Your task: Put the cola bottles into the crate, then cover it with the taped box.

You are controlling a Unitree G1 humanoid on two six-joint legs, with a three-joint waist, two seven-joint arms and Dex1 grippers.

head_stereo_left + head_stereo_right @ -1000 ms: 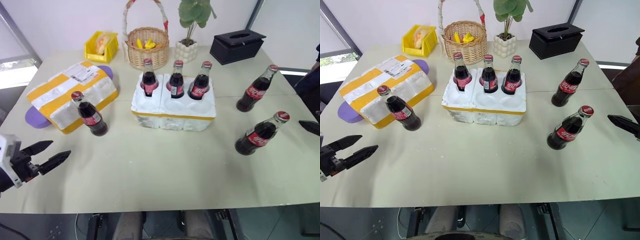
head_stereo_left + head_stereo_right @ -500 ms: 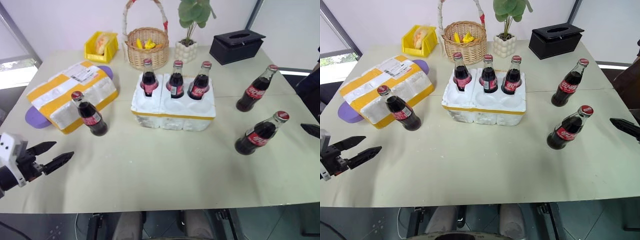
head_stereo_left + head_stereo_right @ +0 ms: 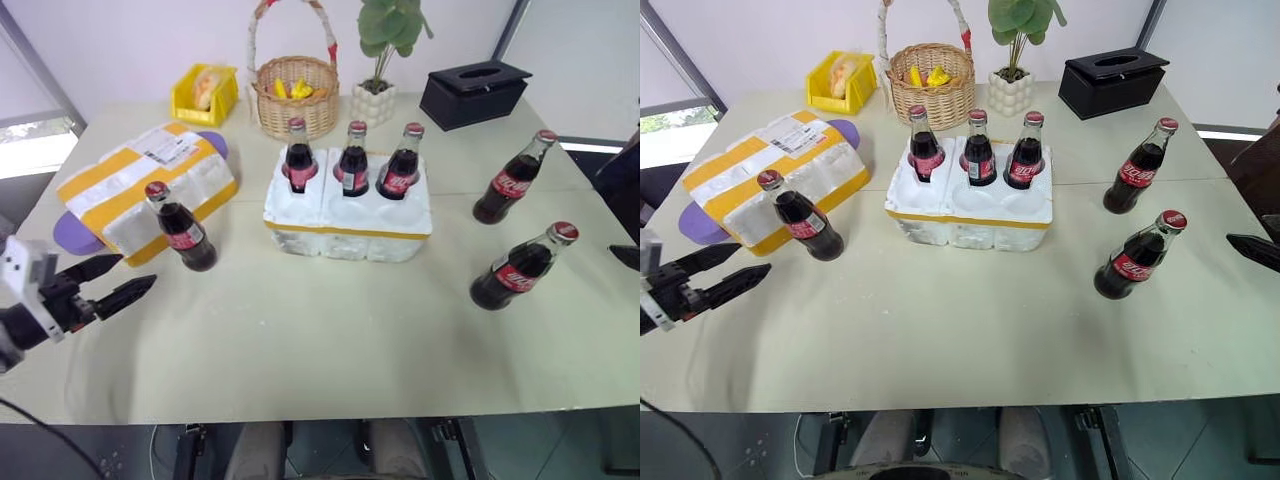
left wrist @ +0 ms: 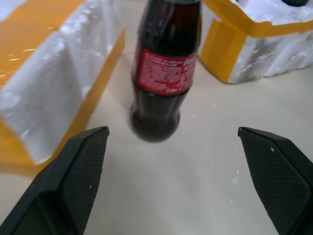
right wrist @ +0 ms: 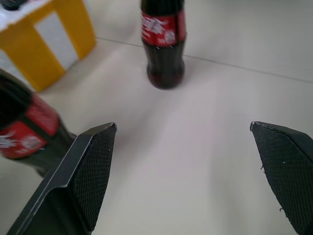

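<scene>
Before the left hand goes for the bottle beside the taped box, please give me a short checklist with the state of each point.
1. Left hand open and empty: ok.
2. Cola bottle upright on the table, in line between the fingers in the left wrist view: ok.
3. Front row of holes in the crate free, back row filled with three bottles: ok.
4. Gap between that bottle and the taped box wide enough for a finger: cannot tell.
5. Right hand open, apart from the two bottles on that side: ok.
</scene>
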